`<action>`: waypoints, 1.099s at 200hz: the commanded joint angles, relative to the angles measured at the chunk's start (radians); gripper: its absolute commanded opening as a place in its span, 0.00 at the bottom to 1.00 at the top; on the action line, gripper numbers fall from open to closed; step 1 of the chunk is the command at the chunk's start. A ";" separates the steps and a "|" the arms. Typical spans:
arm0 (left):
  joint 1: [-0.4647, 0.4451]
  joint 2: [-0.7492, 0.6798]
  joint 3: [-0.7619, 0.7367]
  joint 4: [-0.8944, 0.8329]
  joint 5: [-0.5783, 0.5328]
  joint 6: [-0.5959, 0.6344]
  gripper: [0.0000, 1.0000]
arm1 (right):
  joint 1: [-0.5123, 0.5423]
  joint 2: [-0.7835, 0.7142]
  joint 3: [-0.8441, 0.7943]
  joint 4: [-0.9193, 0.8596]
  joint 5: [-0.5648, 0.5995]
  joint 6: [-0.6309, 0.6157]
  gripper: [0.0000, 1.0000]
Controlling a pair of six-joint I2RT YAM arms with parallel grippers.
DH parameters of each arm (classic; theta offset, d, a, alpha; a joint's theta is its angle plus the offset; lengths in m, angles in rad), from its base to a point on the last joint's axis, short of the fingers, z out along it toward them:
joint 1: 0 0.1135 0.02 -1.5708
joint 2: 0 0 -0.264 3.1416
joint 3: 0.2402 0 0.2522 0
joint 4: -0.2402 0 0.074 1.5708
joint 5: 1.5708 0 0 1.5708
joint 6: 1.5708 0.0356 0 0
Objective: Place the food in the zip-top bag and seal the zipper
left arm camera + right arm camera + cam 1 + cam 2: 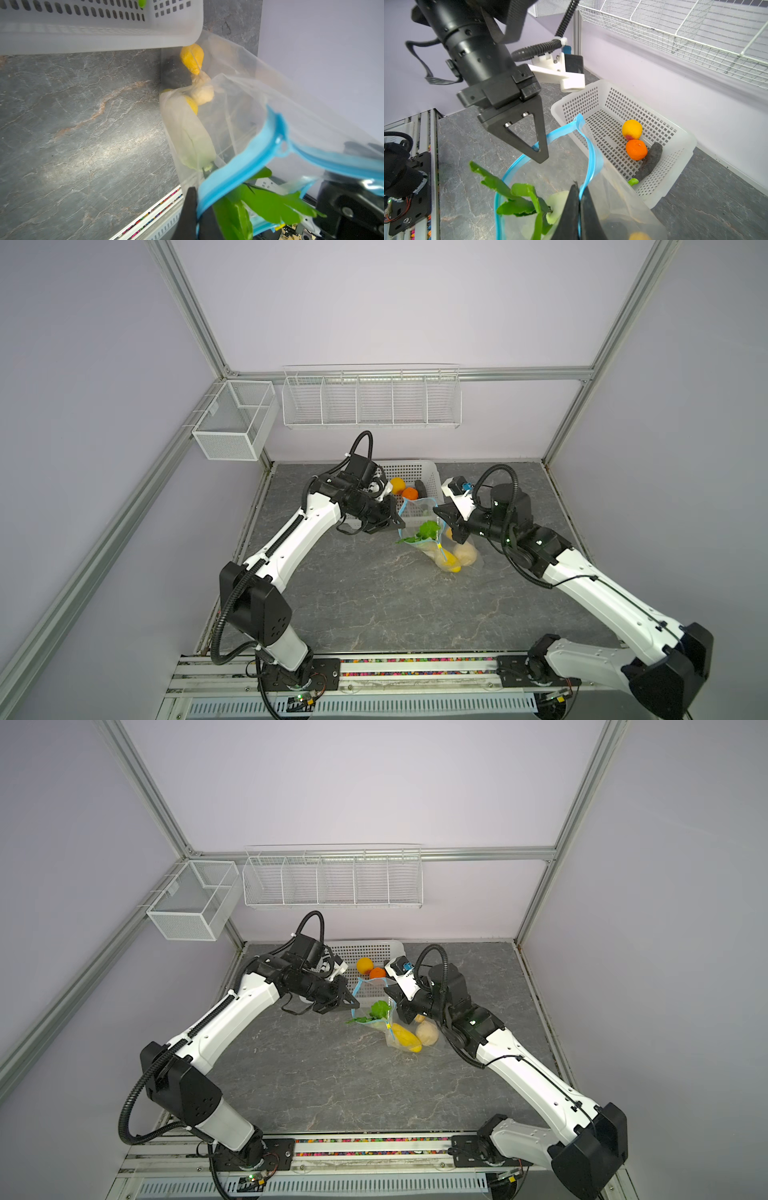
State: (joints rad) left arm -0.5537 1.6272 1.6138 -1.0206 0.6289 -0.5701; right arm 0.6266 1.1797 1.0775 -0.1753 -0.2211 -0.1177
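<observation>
lilac walls and a metal frame close in a grey marbled table [374, 605]. a long wire rack [372, 400] hangs on the back wall, with a mesh bin [232, 423] on the side wall next to it. at the far edge of the table stands a white basket [675, 135] full of holes. just beside its near corner is the clear bag [623, 199], with its bottom on the table and its mouth held up in an open loop between my two grippers. my left gripper [540, 154] is pinched together on the blue strip [591, 153] at one side of the mouth. my right gripper [578, 199] is clamped on the same strip at the opposite side. a leafy green piece [517, 199] sits in the mouth with its leaves hanging out over the strip. a long yellow piece [446, 562] and a beige piece [465, 553] lie at the bottom of the bag. in the basket a dark long piece [651, 162], an orange ball [636, 149] and a yellow ball [632, 129] lie close together in a row. in a top view a small yellow slider [438, 546] shows on the strip, below the leaves.
</observation>
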 commanded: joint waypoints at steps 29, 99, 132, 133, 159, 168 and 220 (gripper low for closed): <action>-0.078 0.027 0.159 -0.032 -0.002 -0.079 0.00 | 0.006 -0.038 0.108 -0.138 0.151 0.022 0.07; -0.158 0.058 0.320 -0.012 -0.058 -0.187 0.00 | -0.012 -0.112 0.156 -0.201 0.321 0.045 0.07; -0.174 0.070 0.365 0.020 -0.060 -0.223 0.00 | -0.032 -0.135 0.172 -0.207 0.357 0.069 0.06; -0.175 0.070 0.364 0.021 -0.060 -0.223 0.00 | -0.032 -0.136 0.172 -0.208 0.357 0.069 0.07; -0.184 0.089 0.340 0.079 -0.046 -0.254 0.00 | -0.047 -0.149 0.182 -0.222 0.399 0.103 0.06; -0.190 0.102 0.338 0.106 -0.042 -0.266 0.00 | -0.050 -0.153 0.190 -0.239 0.435 0.117 0.06; -0.260 0.253 0.429 0.206 0.000 -0.299 0.00 | -0.075 -0.201 0.207 -0.297 0.481 0.113 0.06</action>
State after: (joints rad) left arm -0.7837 1.8088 1.9804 -0.8715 0.5999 -0.8444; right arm 0.5617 1.0206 1.2510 -0.4713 0.2180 -0.0147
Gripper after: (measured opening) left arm 0.047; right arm 0.067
